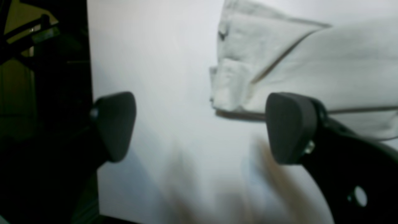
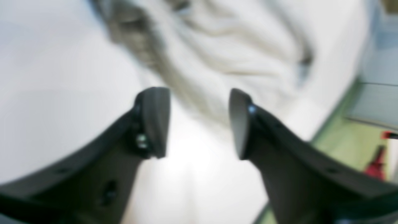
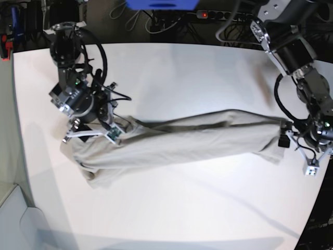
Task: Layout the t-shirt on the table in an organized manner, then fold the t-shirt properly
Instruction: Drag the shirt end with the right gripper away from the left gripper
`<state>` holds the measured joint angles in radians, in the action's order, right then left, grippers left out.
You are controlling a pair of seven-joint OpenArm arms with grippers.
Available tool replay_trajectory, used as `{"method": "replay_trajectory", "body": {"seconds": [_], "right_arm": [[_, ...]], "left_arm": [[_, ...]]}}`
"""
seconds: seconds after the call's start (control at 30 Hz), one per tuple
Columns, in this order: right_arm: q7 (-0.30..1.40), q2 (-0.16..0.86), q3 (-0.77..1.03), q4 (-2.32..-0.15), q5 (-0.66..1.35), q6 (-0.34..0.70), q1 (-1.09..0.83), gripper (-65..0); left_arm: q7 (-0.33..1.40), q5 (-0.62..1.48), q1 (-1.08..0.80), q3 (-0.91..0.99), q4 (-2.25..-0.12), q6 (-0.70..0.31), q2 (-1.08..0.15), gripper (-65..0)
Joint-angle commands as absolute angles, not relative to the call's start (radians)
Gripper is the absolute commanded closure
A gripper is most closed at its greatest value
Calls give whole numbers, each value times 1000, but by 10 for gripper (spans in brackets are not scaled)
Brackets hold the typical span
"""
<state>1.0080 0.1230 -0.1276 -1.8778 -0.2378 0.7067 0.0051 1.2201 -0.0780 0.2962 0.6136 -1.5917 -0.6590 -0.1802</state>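
The t-shirt (image 3: 182, 140) is a light grey-beige cloth drawn out in a long, rumpled band across the white table (image 3: 182, 67), from its left side to its right. My left gripper (image 1: 202, 127) is open wide over bare table at the shirt's right end. The cloth's folded edge (image 1: 311, 62) lies just beyond its fingers, and nothing is between them. My right gripper (image 2: 197, 124) is also open, at the shirt's left end. The wrinkled cloth (image 2: 233, 56) lies just past its fingertips; this view is blurred.
Cables and a power strip (image 3: 208, 14) run behind the table's far edge. The table's right edge sits close to the left arm (image 3: 312, 130). In the right wrist view, green floor (image 2: 357, 149) and a red object (image 2: 377, 165) show past the table's edge.
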Motion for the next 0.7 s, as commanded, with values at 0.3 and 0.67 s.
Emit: {"method": "replay_trajectory", "body": {"seconds": [0.3,0.67], "right_arm": [[983,42,-85,-1678,-240,698,87,-382],[918,22,47,-1437,-239,698,179,-381]], "left_arm": [[1208,-77,308,616,-1612,-661,-197,-650],[1207,-77,311,616,-1612,-661,-193,-650]]}}
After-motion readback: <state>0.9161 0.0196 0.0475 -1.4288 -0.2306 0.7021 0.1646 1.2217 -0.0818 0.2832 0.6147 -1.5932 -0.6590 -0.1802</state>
